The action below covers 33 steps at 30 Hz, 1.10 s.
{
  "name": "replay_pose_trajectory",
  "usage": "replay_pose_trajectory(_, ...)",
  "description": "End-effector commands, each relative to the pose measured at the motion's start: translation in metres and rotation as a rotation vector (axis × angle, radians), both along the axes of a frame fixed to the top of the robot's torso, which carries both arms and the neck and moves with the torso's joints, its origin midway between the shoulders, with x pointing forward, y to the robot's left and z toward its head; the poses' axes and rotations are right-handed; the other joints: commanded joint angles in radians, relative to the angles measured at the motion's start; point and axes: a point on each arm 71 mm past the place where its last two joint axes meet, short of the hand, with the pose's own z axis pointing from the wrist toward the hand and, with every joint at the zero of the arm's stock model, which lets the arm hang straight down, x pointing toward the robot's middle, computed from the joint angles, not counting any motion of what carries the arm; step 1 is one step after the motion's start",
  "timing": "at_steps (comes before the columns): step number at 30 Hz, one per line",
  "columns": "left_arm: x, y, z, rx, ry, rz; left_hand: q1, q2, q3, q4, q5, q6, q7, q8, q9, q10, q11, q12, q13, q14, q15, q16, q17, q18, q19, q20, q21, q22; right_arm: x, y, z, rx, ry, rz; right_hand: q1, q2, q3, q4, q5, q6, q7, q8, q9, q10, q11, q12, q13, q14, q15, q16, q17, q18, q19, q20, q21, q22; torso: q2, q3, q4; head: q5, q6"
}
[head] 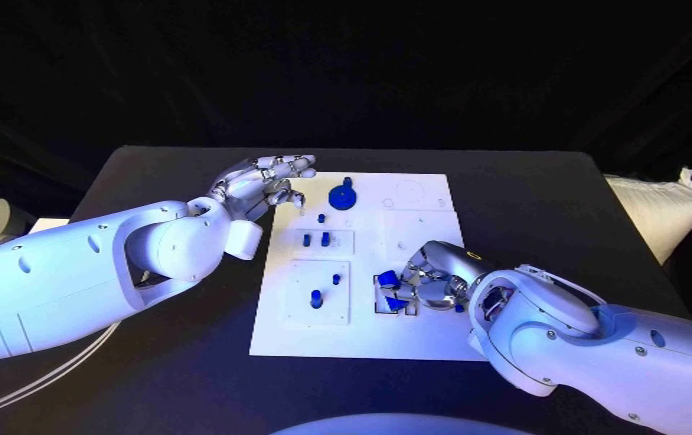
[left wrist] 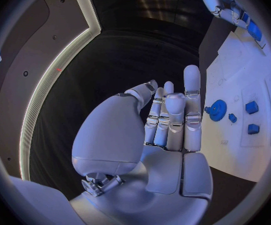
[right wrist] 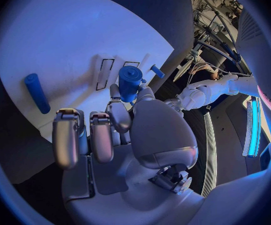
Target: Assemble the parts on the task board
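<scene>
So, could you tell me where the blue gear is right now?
In the head view, the blue gear sits at the task board's far-left corner, just beside the left hand's fingertips.

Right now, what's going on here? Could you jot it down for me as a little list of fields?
Surface: black table
Task board: white plate in the middle of the table
Left hand: at the board's far left corner, fingers apart, holding nothing
Right hand: over the board's near right part, gripping a blue cylinder
Blue gear: on the board's far part
Small blue pieces: several standing mid-board
</scene>
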Motion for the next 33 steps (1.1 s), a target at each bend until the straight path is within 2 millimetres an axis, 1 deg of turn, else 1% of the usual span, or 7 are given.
replay_pose_trajectory(1, -0.0012, -0.0030, 0.0013, -0.012, -0.010, -0.027, -0.005, 0.002, -0.001, -0.005, 0.006, -0.006, -0.004, 0.004, 0.001, -0.007, 0.002, 0.004, 0.001, -0.005, 0.000, -0.004, -0.002, 0.012, -0.006, 0.000, 0.003, -0.001, -0.0002, 0.0017, -0.0015, -0.038, 0.004, 0.022, -0.025, 0.000, -0.017, -0.001, -0.024, 0.014, -0.005, 0.007, 0.009, 0.058, -0.046, 0.133, 0.228, 0.090, -0.008, 0.002, 0.193, -0.014, 0.042, -0.010, 0.003, 0.103, 0.000, 0.0002, 0.0001, 0.004, -0.002)
replay_pose_trajectory(6, -0.0012, -0.0033, 0.0014, -0.012, -0.010, -0.028, -0.005, 0.002, -0.001, -0.005, 0.006, -0.006, -0.004, 0.004, 0.001, -0.008, 0.002, 0.005, 0.001, -0.005, 0.000, -0.004, -0.003, 0.012, -0.006, 0.000, 0.003, -0.001, -0.0009, 0.0049, -0.0019, -0.049, 0.010, 0.041, -0.042, 0.002, -0.032, -0.001, -0.059, 0.015, -0.007, 0.007, 0.019, 0.057, -0.047, 0.126, 0.226, 0.090, -0.010, 0.002, 0.194, -0.014, 0.042, -0.012, 0.003, 0.104, 0.000, 0.0000, -0.0015, 0.007, -0.004)
replay_pose_trajectory(10, -0.0013, -0.0035, 0.0014, -0.012, -0.011, -0.029, -0.005, 0.002, -0.001, -0.005, 0.006, -0.006, -0.004, 0.004, 0.001, -0.008, 0.002, 0.005, 0.001, -0.005, 0.000, -0.004, -0.003, 0.012, -0.006, 0.000, 0.003, -0.001, -0.0003, 0.0051, -0.0023, -0.063, 0.007, 0.048, -0.067, 0.009, -0.048, 0.000, -0.111, 0.015, -0.008, 0.007, 0.030, 0.055, -0.048, 0.115, 0.221, 0.090, -0.011, 0.001, 0.192, -0.013, 0.042, -0.013, 0.002, 0.103, 0.000, 0.0001, -0.0017, 0.007, -0.005)
replay_pose_trajectory(17, -0.0013, -0.0031, 0.0024, -0.017, -0.022, -0.025, 0.001, 0.005, 0.005, -0.011, 0.011, -0.005, -0.005, 0.006, 0.001, -0.011, 0.002, 0.009, 0.001, -0.007, -0.001, -0.003, -0.004, 0.012, -0.008, -0.001, 0.003, -0.001, 0.0060, -0.0013, -0.0033, -0.071, -0.016, 0.030, -0.116, 0.003, -0.071, 0.001, -0.258, 0.003, -0.004, 0.002, 0.053, 0.038, -0.045, 0.060, 0.191, 0.085, -0.008, -0.012, 0.172, -0.009, 0.033, -0.011, -0.014, 0.085, -0.001, -0.0002, -0.0014, 0.007, -0.004)
replay_pose_trajectory(25, -0.0011, -0.0028, 0.0026, -0.019, -0.025, -0.023, 0.001, 0.005, 0.006, -0.012, 0.012, -0.006, -0.005, 0.006, 0.001, -0.011, 0.002, 0.010, 0.001, -0.007, -0.001, -0.003, -0.004, 0.012, -0.008, -0.001, 0.003, -0.001, 0.0063, -0.0010, -0.0010, -0.070, -0.038, 0.040, -0.115, -0.009, -0.064, -0.001, -0.271, 0.000, -0.003, 0.002, 0.060, 0.032, -0.044, 0.043, 0.181, 0.085, -0.007, -0.013, 0.171, -0.009, 0.032, -0.010, -0.015, 0.084, -0.001, 0.0013, -0.0016, 0.008, -0.004)
replay_pose_trajectory(29, -0.0011, -0.0025, 0.0026, -0.019, -0.025, -0.022, 0.001, 0.005, 0.006, -0.012, 0.012, -0.006, -0.005, 0.006, 0.001, -0.011, 0.002, 0.010, 0.001, -0.007, -0.001, -0.003, -0.004, 0.012, -0.008, -0.001, 0.003, -0.001, 0.0039, 0.0016, 0.0014, -0.061, -0.049, 0.060, -0.074, -0.014, -0.049, -0.009, -0.257, 0.003, -0.006, 0.005, 0.071, 0.035, -0.046, 0.043, 0.183, 0.087, -0.008, -0.009, 0.178, -0.010, 0.035, -0.010, -0.011, 0.091, 0.000, 0.0012, -0.0024, 0.008, -0.004)
replay_pose_trajectory(33, -0.0011, -0.0024, 0.0027, -0.019, -0.026, -0.022, 0.001, 0.005, 0.006, -0.012, 0.012, -0.006, -0.005, 0.006, 0.001, -0.011, 0.002, 0.010, 0.001, -0.007, -0.001, -0.003, -0.004, 0.012, -0.008, -0.001, 0.003, -0.001, 0.0024, 0.0039, 0.0026, -0.064, -0.057, 0.078, 0.007, -0.012, -0.027, -0.043, -0.268, 0.020, -0.013, 0.022, 0.088, 0.043, -0.052, 0.062, 0.198, 0.088, -0.014, -0.007, 0.182, -0.012, 0.037, -0.014, -0.007, 0.096, 0.000, 0.0010, -0.0031, 0.008, -0.005)
